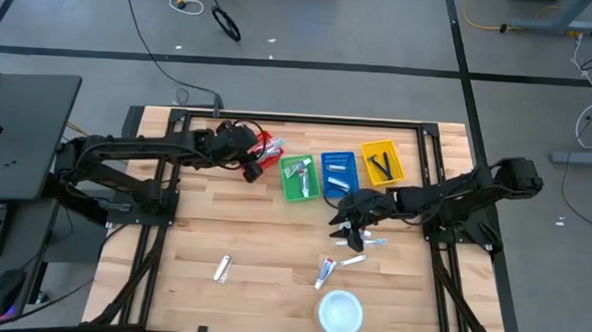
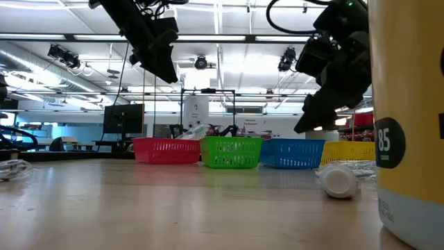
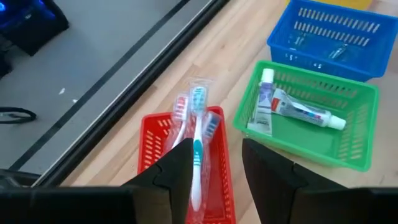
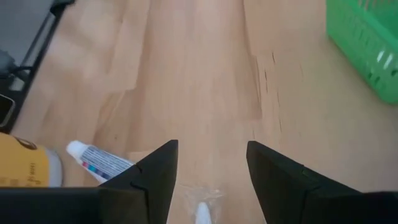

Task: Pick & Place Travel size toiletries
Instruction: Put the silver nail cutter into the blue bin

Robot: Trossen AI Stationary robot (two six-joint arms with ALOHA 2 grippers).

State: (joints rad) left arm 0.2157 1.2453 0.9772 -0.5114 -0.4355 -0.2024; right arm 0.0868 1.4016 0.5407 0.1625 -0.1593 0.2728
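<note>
My left gripper [image 1: 251, 167] [image 3: 214, 165] hangs open above the red basket [image 3: 180, 168], where pale toothbrushes [image 3: 198, 134] in clear wrap lie. The green basket [image 3: 311, 124] holds white tubes [image 3: 298, 112]. My right gripper [image 1: 350, 224] [image 4: 211, 168] is open in the air over a wrapped toothbrush [image 1: 370, 240] [image 4: 202, 208] that lies flat on the table between its fingers in the wrist view. More toiletries lie on the wood: a tube [image 1: 221, 270], a tube [image 1: 324, 272] [image 4: 99, 160] and a toothbrush [image 1: 352, 260]. In the low view both grippers [image 2: 156, 52] [image 2: 322, 104] are well above the table.
Four baskets stand in a row at the far side: red [image 1: 268, 150], green [image 1: 297, 177], blue [image 1: 339, 172] and yellow [image 1: 381, 162], the yellow one holding dark razors. A round white disc [image 1: 340, 313] tops a yellow container [image 2: 409, 118] near the table's near edge. A clear-wrapped white item lies on the wood at the left.
</note>
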